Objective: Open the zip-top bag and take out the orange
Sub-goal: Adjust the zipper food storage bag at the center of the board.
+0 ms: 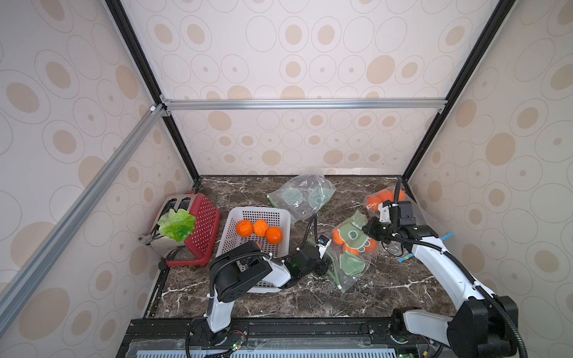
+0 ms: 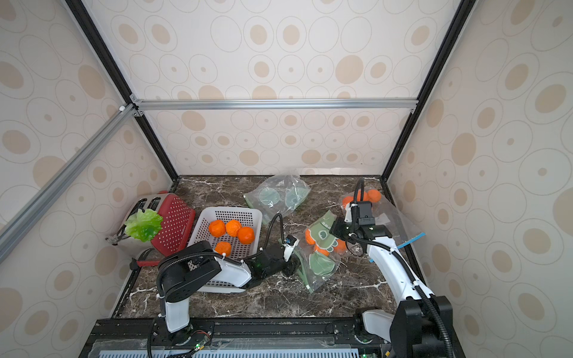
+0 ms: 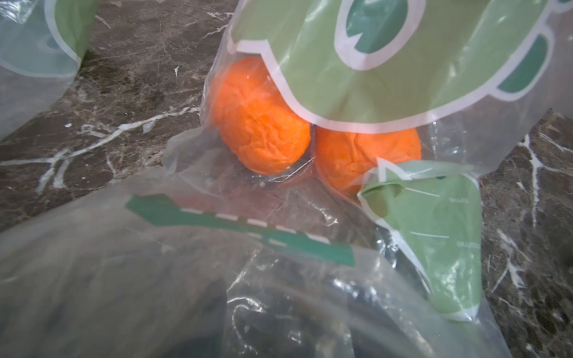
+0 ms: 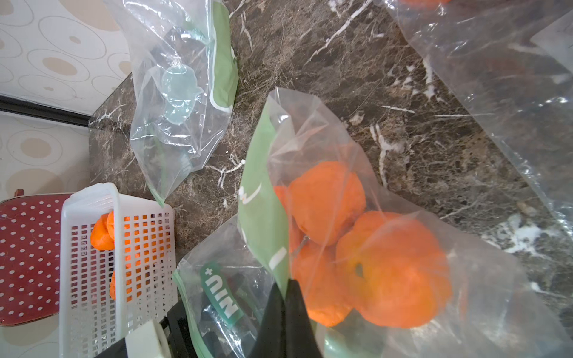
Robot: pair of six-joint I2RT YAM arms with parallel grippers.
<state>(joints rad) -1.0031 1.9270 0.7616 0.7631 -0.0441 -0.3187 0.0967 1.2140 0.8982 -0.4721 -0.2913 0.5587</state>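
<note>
Top views high overhead, wrist views close, sharing zip-top bag (image 3: 341, 93)

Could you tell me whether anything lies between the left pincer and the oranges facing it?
Yes: the bag's own plastic. In the left wrist view a fold with the green zip strip lies across the left pincer, with the oranges beyond it. I cannot tell whether the mouth is open.

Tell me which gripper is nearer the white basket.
Left. The left gripper is close beside the white basket; the right gripper pinches the printed bag, farther off.
</note>
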